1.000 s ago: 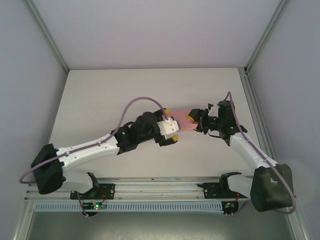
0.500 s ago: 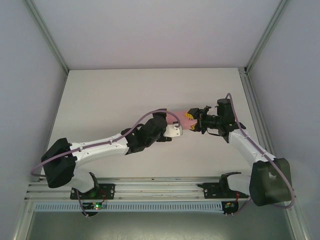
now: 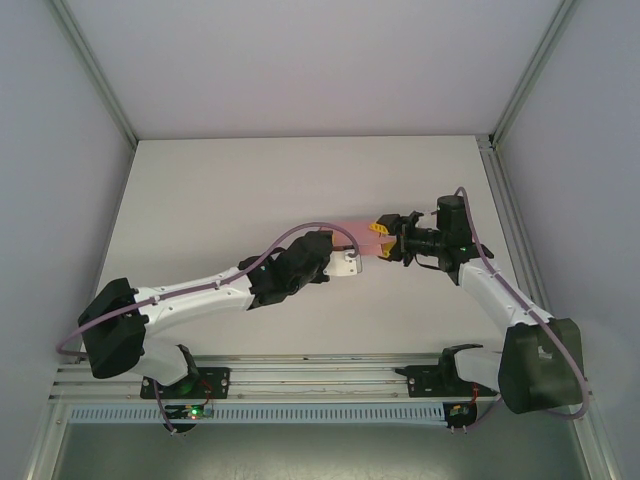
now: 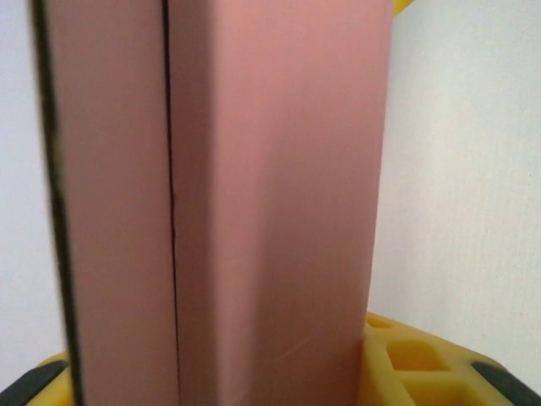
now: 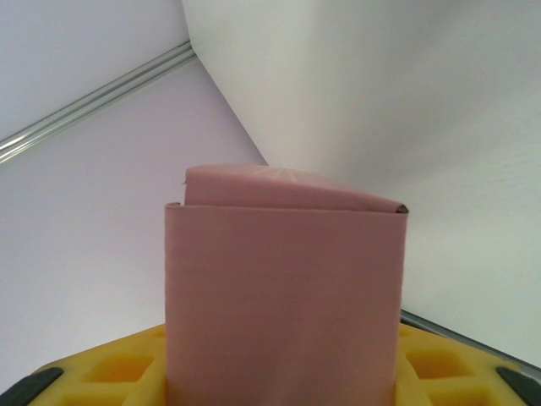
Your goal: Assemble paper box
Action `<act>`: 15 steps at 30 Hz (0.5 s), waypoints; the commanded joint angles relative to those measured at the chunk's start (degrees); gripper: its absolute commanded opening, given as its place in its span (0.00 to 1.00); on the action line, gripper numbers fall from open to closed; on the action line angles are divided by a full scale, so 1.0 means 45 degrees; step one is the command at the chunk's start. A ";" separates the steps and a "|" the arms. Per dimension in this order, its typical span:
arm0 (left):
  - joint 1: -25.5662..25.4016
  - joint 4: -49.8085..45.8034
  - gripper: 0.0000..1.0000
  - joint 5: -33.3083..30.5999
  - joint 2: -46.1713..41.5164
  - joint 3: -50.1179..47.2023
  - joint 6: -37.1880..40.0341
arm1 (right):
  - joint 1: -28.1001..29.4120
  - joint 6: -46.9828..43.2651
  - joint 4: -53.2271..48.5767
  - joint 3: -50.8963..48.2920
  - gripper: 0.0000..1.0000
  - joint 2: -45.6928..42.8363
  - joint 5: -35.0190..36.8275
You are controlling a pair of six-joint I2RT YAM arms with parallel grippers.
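I see the box (image 3: 358, 230) held near the middle of the table (image 3: 200, 190), with its long axis lying across, from one arm toward the other. The right gripper (image 3: 384, 243) clasps its right end. The left gripper (image 3: 347, 262) is clamped on the left end, with both pads (image 4: 414, 359) against the card. So neither arm is nearer. I judge that one must let go before an end can be closed.
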 commanded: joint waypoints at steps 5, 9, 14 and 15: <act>0.0639 -0.0750 0.35 0.0339 -0.0052 0.0599 -0.0380 | -0.0410 -0.3286 -0.1647 0.0756 0.96 -0.0999 0.0974; 0.1367 -0.3190 0.35 0.2067 -0.0029 0.1101 -0.0844 | -0.0893 -0.7940 -0.4828 0.2573 0.98 -0.2257 0.4812; 0.2415 -0.7222 0.32 0.5107 0.0549 0.2622 -0.0853 | -0.0898 -1.3824 -0.2508 0.2121 0.98 -0.4598 0.6877; 0.2632 -0.8564 0.35 0.6008 0.0842 0.3061 -0.0384 | -0.0885 -1.4692 -0.1383 0.1581 0.98 -0.5070 0.5680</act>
